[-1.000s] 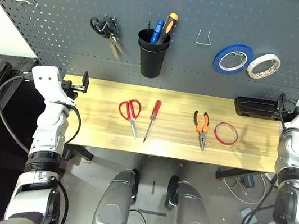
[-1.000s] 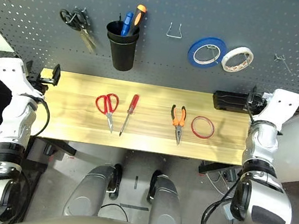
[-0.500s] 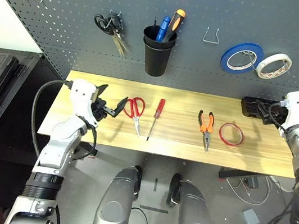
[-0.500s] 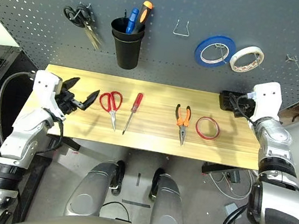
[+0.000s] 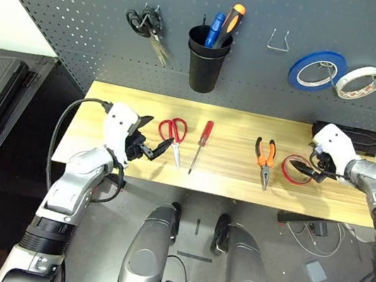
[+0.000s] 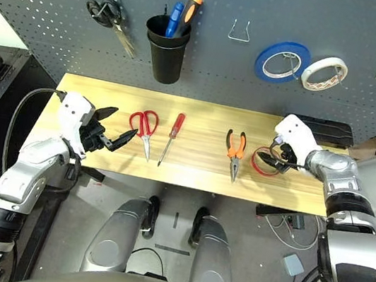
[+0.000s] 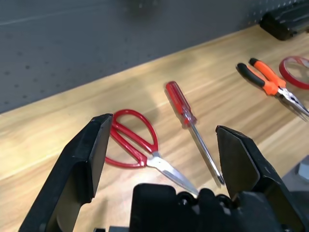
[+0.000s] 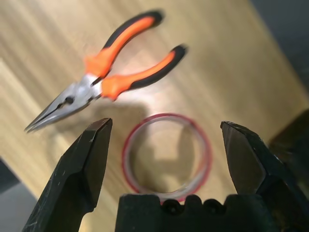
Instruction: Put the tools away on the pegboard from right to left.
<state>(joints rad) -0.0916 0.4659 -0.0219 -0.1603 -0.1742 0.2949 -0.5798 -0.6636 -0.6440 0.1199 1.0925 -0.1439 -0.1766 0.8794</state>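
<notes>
Red tape ring (image 8: 207, 150) lies on the table (image 6: 195, 142) beneath the right tool (image 8: 166, 159), whose fingers stand apart; the left tool (image 7: 161, 159) gapes near the red scissors (image 7: 145, 154)

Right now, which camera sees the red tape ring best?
The right wrist view: the red tape ring looks big there, its whole circle plain between the open fingers. Both eye views show it small, partly behind the right gripper. The left wrist view catches only part, at the picture's edge.

Wooden table (image 5: 234, 123) bears scissors (image 5: 173, 131), screwdriver (image 5: 204, 138), pliers (image 5: 265, 157), tape (image 8: 129, 150).
</notes>
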